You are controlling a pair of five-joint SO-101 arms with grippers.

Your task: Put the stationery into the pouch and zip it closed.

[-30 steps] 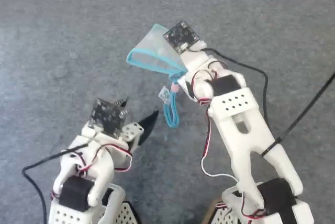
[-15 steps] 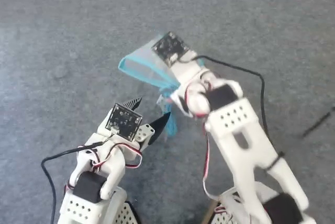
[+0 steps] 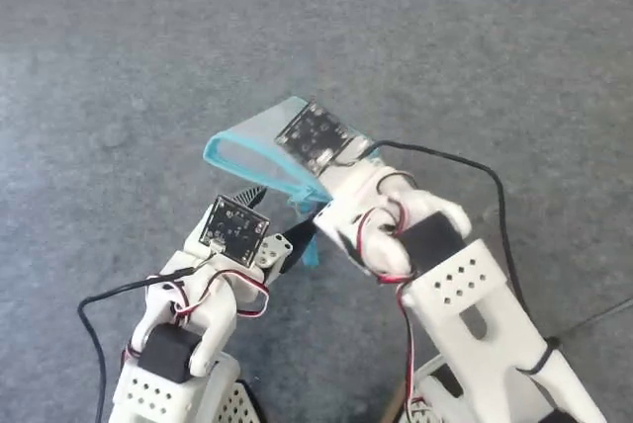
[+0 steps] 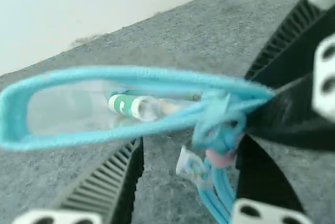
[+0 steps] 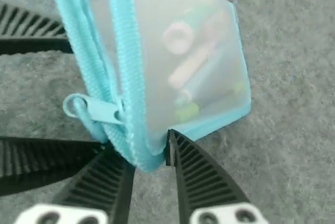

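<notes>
pouch [image 3: 259, 151] hangs clear of the grey counter [image 3: 119, 67], pinched at one end of its zip edge by the right gripper [image 5: 146, 150], whose jaws are closed tight on the fabric. the mouth gapes open, with the stationery [image 5: 188, 62] lying loose inside against the frosted wall. it looks light and floppy, so it will likely sag and twist wherever it is not supported; the stitched blue rim is the firmest place to grip, and the small zipper pull [image 5: 94, 110] next to the held end is what needs catching to close it. the right arm stretches forward and leans over toward the left. the left gripper [image 3: 285, 213] sits low just beside the pull, jaws spread wide and holding nothing.
</notes>
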